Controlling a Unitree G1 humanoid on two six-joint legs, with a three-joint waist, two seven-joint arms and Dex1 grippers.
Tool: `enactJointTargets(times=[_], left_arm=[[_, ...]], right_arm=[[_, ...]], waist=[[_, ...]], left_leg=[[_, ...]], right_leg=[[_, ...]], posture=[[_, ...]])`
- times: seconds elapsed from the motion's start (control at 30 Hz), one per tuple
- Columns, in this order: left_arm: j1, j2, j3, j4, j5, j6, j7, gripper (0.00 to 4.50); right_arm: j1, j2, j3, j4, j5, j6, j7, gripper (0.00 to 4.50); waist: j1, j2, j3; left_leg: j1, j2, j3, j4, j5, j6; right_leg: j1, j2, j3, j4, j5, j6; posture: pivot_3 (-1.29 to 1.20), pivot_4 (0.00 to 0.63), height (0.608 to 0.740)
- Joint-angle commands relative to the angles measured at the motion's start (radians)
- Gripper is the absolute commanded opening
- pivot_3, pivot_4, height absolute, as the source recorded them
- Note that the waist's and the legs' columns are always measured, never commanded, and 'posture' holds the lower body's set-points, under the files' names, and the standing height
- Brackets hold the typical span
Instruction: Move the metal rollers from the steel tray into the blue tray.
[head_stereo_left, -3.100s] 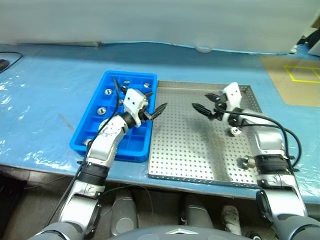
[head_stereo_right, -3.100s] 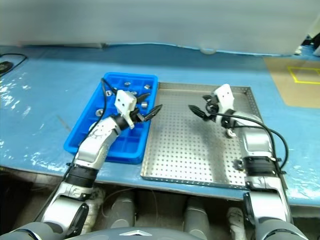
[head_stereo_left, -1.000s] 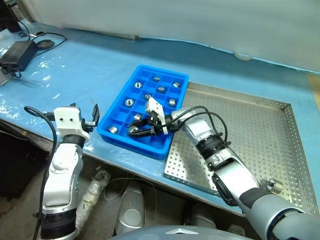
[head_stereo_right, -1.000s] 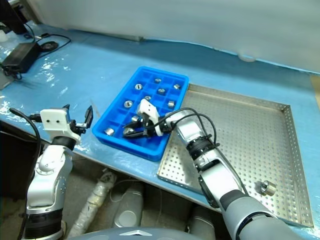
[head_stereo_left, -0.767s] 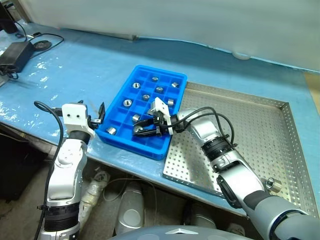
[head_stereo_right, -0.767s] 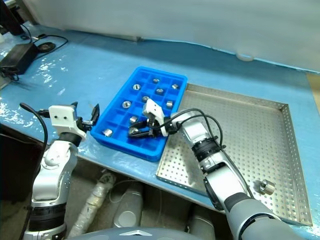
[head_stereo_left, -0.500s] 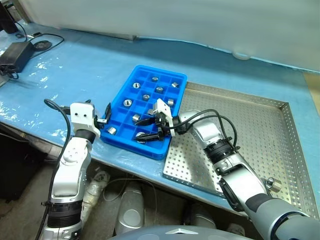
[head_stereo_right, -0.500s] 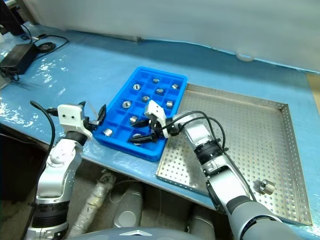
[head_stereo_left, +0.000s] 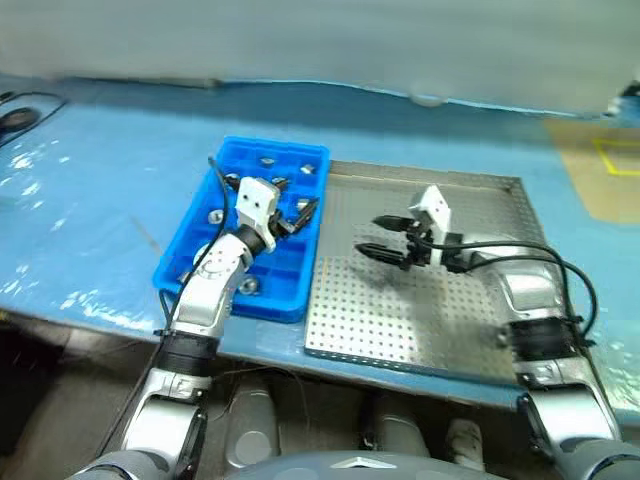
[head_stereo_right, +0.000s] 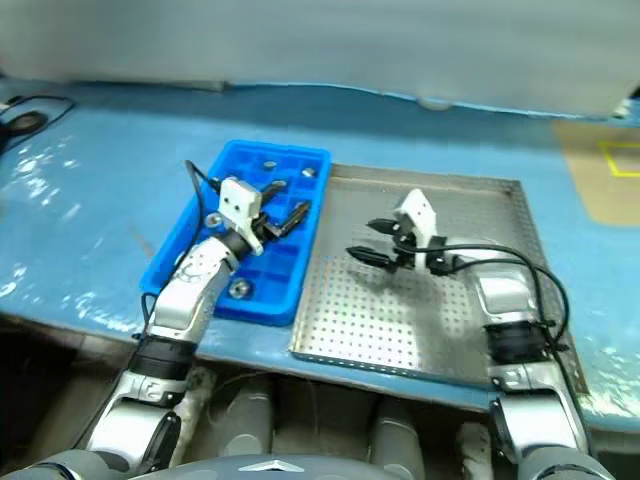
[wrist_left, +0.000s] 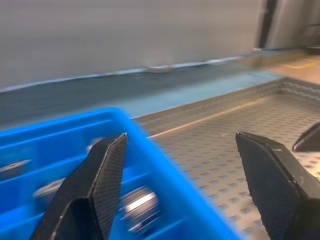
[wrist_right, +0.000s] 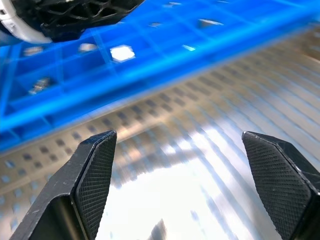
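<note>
**Operator:** What is the present configuration?

**Inspector:** The right gripper (head_stereo_left: 372, 237) is held above the steel tray (head_stereo_left: 345, 325), jaws wide apart and nothing between them. The left gripper (head_stereo_left: 296, 216) is held over the blue tray (head_stereo_left: 176, 260), also wide and empty. Several metal rollers (head_stereo_left: 216, 213) are seated in the blue tray's compartments. On the steel tray, a small object near the right forearm may be a remaining roller, but this cannot be confirmed.

**Operator:** Which faults are to be anticipated?

**Inspector:** Three are judged likely. A roller on the perforated floor may be nudged by one finger before the other is closed, and rolled away toward the rim. The left gripper, being close above the filled compartments, may knock a seated roller out if it is lowered or swung carelessly. Lastly, the two grippers are pointed toward each other across the trays' shared edge, so contact between them may occur if both are advanced together.
</note>
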Motion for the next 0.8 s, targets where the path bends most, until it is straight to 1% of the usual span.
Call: enactJointTargets(times=[0.03,0.1,0.17,0.2,0.27,0.3,0.47,0.53,0.6,0.8], left_arm=[[-0.074,-0.031,-0.034,0.091,-0.011,-0.086,-0.080,3.65],[-0.098,-0.050,-0.045,0.139,-0.014,-0.110,-0.118,3.65],[-0.117,-0.064,-0.055,0.183,-0.014,-0.131,-0.152,3.65],[-0.124,-0.070,-0.058,0.199,-0.014,-0.138,-0.166,3.65],[-0.133,-0.079,-0.061,0.225,-0.011,-0.150,-0.185,3.65],[-0.136,-0.082,-0.061,0.233,-0.009,-0.156,-0.190,3.65],[-0.140,-0.092,-0.068,0.263,-0.002,-0.169,-0.221,3.65],[-0.139,-0.094,-0.070,0.274,0.007,-0.177,-0.224,3.65],[-0.143,-0.095,-0.070,0.284,0.012,-0.183,-0.225,3.65],[-0.139,-0.094,-0.073,0.284,0.016,-0.186,-0.230,3.65]], right_arm=[[0.100,-0.058,-0.121,-0.183,0.063,0.075,-0.064,4.22],[0.170,-0.086,-0.177,-0.246,0.087,0.107,-0.094,4.22],[0.248,-0.110,-0.236,-0.306,0.107,0.141,-0.122,4.22],[0.290,-0.122,-0.262,-0.331,0.114,0.153,-0.130,4.22],[0.357,-0.138,-0.299,-0.367,0.128,0.171,-0.145,4.22],[0.375,-0.143,-0.307,-0.375,0.136,0.176,-0.151,4.22],[0.483,-0.174,-0.336,-0.404,0.141,0.193,-0.157,4.22],[0.518,-0.190,-0.326,-0.393,0.122,0.182,-0.161,4.22],[0.536,-0.199,-0.314,-0.376,0.109,0.165,-0.167,4.22],[0.551,-0.213,-0.304,-0.326,0.079,0.133,-0.185,4.22]], waist=[[-0.027,0.000,0.000],[-0.063,0.000,0.000],[-0.087,0.000,0.000],[-0.091,0.000,0.000],[-0.099,0.000,0.000],[-0.105,0.000,0.000],[-0.114,0.000,-0.001],[-0.115,0.001,-0.001],[-0.116,0.001,-0.001],[-0.116,0.001,-0.001]], left_leg=[[0.000,0.000,0.001,0.000,0.000,0.000],[0.001,0.000,0.004,0.000,-0.001,0.002],[0.004,0.000,0.007,0.000,-0.002,0.004],[0.005,0.000,0.009,0.000,-0.002,0.004],[0.007,0.000,0.012,0.000,-0.003,0.005],[0.008,0.000,0.014,0.000,-0.004,0.006],[0.007,-0.001,0.019,0.001,-0.006,0.010],[0.006,-0.001,0.020,0.001,-0.007,0.012],[0.005,-0.001,0.021,0.001,-0.008,0.014],[0.005,-0.001,0.023,0.001,-0.010,0.016]], right_leg=[[0.000,0.000,0.001,0.000,0.000,0.000],[-0.001,0.000,0.003,-0.001,0.000,0.000],[-0.001,0.000,0.006,-0.001,0.000,0.001],[-0.001,0.000,0.006,-0.001,-0.001,0.001],[-0.001,0.000,0.009,-0.002,-0.005,0.009],[-0.001,0.000,0.011,-0.002,-0.005,0.009],[-0.001,-0.002,0.014,-0.006,-0.006,0.010],[0.000,-0.002,0.015,-0.011,-0.005,0.011],[0.001,-0.002,0.015,-0.017,-0.002,0.014],[0.001,-0.002,0.015,-0.017,-0.002,0.014]], posture=[[-0.20,0.150,0.740],[-0.26,0.150,0.740],[-0.29,0.150,0.740],[-0.30,0.150,0.740],[-0.31,0.150,0.740],[-0.31,0.150,0.740],[-0.33,0.150,0.740],[-0.33,0.150,0.740],[-0.33,0.150,0.740],[-0.33,0.150,0.740]])
